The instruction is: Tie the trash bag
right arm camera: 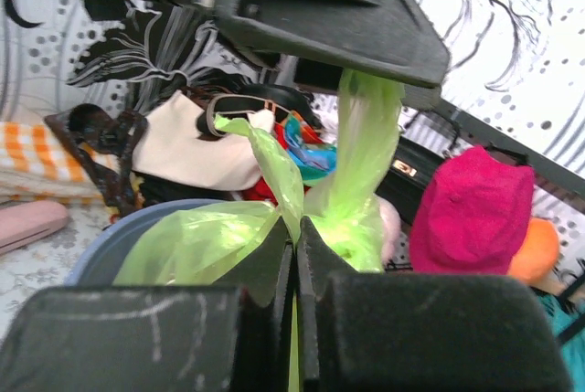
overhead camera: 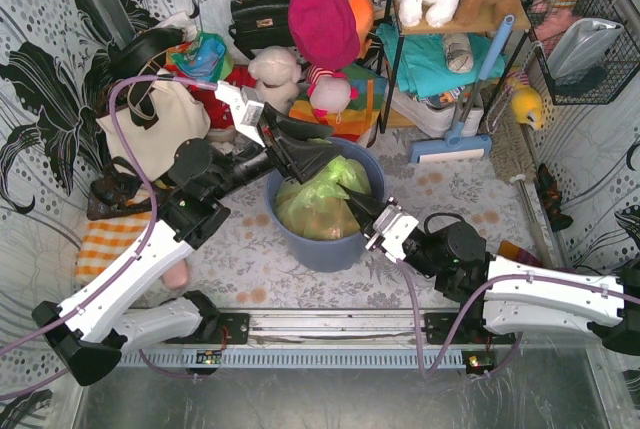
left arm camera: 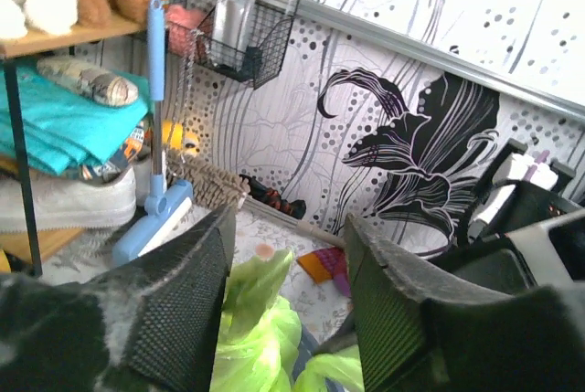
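- The trash bag (overhead camera: 318,204) sits in the blue bin (overhead camera: 335,249) on the table, between both arms.
- The right hand (right arm camera: 294,232) is pinched shut on a bag flap over the middle of the bin.
- The left hand (left arm camera: 288,237) has its fingers apart directly above the far flap, which stands up toward it, so the left arm is nearer.

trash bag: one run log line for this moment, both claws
bag: in bin, no knot seen | left claw: open, over bag | right claw: shut on bag plastic

Translucent lime-green trash bag (overhead camera: 312,205), top bunched, sits inside blue bin (overhead camera: 322,251).
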Robot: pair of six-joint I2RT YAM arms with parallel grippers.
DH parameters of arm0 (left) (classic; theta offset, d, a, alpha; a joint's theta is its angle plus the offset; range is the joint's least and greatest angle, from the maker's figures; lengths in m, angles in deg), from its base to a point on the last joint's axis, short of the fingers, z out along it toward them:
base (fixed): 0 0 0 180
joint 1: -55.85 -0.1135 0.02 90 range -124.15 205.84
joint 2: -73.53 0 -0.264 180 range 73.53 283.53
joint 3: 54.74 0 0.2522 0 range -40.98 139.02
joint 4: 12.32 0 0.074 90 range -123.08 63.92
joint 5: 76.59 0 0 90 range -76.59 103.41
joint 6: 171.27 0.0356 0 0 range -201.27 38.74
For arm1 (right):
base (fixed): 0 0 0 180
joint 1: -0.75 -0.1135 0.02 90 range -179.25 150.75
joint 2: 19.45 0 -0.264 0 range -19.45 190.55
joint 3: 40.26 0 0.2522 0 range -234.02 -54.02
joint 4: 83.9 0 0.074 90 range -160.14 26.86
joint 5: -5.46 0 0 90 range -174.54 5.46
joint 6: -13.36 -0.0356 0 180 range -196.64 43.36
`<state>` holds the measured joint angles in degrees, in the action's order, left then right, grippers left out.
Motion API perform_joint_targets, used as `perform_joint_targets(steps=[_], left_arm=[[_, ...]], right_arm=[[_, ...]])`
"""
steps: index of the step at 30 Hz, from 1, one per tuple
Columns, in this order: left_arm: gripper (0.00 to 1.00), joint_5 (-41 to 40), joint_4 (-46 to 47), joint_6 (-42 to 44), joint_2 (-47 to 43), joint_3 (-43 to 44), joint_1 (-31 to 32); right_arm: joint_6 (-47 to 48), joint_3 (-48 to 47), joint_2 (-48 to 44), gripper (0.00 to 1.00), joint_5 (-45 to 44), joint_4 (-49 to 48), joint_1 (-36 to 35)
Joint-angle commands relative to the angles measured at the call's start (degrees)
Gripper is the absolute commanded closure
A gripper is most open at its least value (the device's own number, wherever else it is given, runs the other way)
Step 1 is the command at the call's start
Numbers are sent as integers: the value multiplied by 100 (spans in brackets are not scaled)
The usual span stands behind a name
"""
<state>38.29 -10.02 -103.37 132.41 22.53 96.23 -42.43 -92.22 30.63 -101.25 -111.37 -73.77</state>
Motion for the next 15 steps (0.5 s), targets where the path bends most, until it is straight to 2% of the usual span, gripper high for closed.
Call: perform_joint_targets(steps=[1,5,11,15], left_arm=[[36,-746,-219,137,-48,107,-22],[26,-1481,-581,111,-117,163,-26],[23,-2135,-1212,-26,-261,140,-21],[20,-2593,-1334,-496,-546,-157,-23]], right_arm=[[-322,119,-99,100,750,-269,22],[-387,63,-32,100,889,-183,22],[-347,6,66,100,901,-174,21],[-355,-4,92,100,918,-159,24]])
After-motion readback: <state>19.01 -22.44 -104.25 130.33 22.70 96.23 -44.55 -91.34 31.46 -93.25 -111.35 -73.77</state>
